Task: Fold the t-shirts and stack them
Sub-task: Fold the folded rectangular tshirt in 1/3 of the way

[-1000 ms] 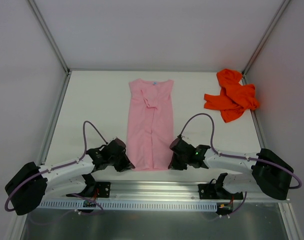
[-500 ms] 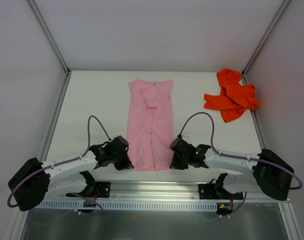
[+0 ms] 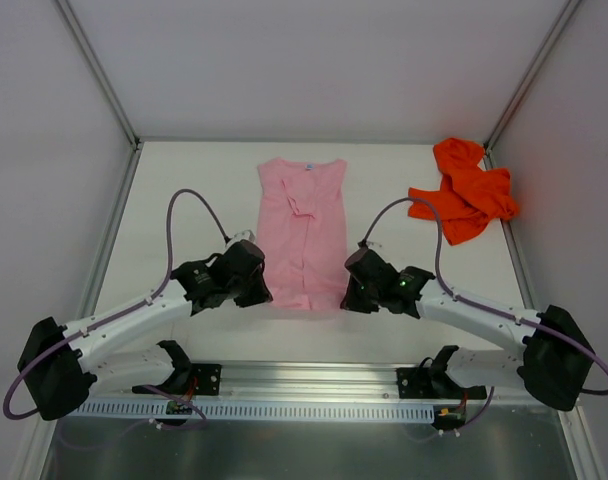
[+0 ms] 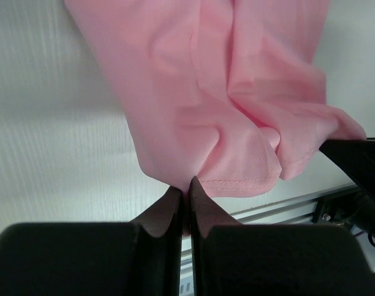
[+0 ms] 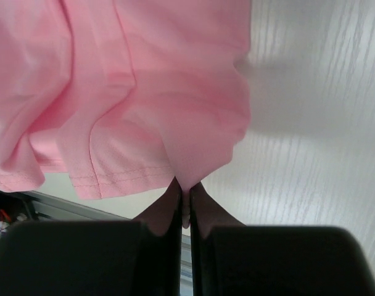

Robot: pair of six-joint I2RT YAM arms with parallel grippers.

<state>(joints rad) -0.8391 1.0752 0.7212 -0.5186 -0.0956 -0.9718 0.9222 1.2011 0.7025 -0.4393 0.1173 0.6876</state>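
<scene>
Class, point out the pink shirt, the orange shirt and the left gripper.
pink shirt (image 3: 302, 235): top view, middle of the cloth.
orange shirt (image 3: 466, 195): top view, centre of the crumpled heap.
left gripper (image 4: 185, 189): left wrist view, between its fingertips.

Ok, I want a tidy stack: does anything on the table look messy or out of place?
The bright orange cloth t-shirt lies crumpled in the far right corner, unfolded. The light pink cloth t-shirt looks orderly.
</scene>
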